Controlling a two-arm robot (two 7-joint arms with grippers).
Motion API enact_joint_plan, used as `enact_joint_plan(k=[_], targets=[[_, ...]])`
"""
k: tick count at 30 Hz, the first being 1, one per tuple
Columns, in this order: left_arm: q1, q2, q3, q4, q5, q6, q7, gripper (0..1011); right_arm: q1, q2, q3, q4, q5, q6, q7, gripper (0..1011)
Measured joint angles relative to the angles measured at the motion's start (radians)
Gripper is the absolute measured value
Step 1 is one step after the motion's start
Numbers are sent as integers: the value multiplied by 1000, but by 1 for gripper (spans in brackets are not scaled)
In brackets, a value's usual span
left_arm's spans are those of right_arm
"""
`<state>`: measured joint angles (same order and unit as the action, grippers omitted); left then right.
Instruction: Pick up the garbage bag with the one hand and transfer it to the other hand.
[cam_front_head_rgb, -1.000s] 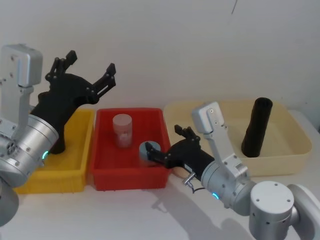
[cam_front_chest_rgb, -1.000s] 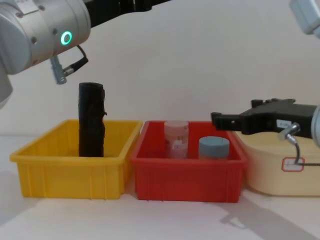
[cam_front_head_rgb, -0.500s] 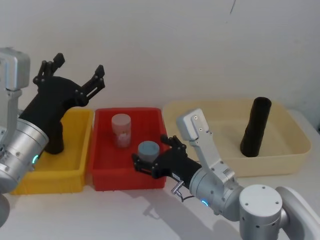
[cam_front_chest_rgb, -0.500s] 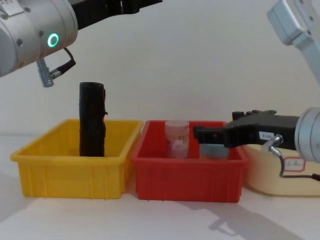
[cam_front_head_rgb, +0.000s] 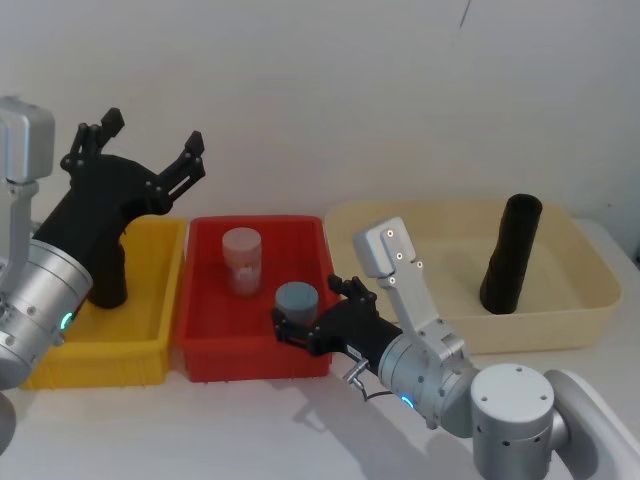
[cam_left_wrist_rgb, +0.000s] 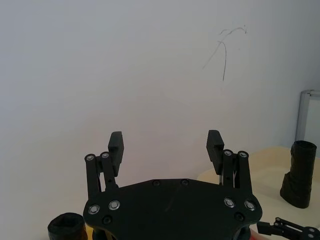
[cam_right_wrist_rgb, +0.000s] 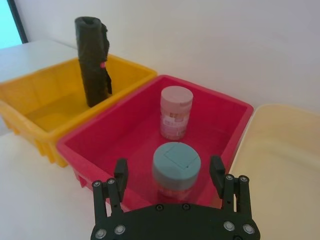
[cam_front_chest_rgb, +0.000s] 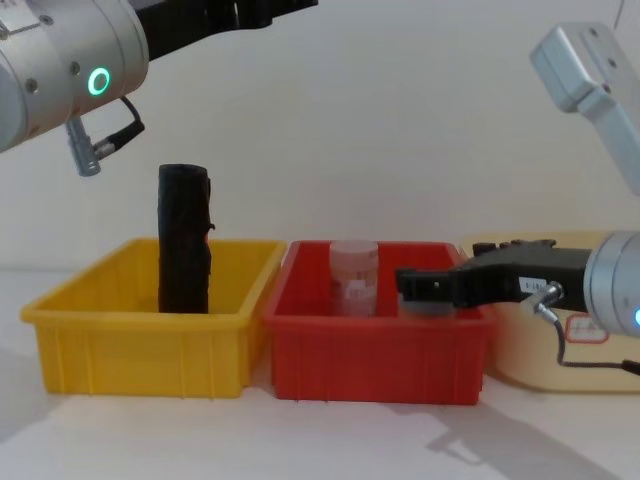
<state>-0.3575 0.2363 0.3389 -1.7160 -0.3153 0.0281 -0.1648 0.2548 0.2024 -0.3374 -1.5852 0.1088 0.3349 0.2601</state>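
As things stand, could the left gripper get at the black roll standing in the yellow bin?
Probably yes. The left gripper hangs open above the yellow bin, where the black roll stands upright and alone, its top half clear of the walls. The gripper points forward, so it must tilt down.
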Motion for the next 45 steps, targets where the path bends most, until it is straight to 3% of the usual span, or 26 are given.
enact_joint_plan(k=[12,45], targets=[[2,1,-2,-2,0,1,2,1001,18,-16,3,47,-12,14,-11,1000],[4,1,-3,-4,0,1,3,1001,48,-52,-5,96,-44,16,-3,999]])
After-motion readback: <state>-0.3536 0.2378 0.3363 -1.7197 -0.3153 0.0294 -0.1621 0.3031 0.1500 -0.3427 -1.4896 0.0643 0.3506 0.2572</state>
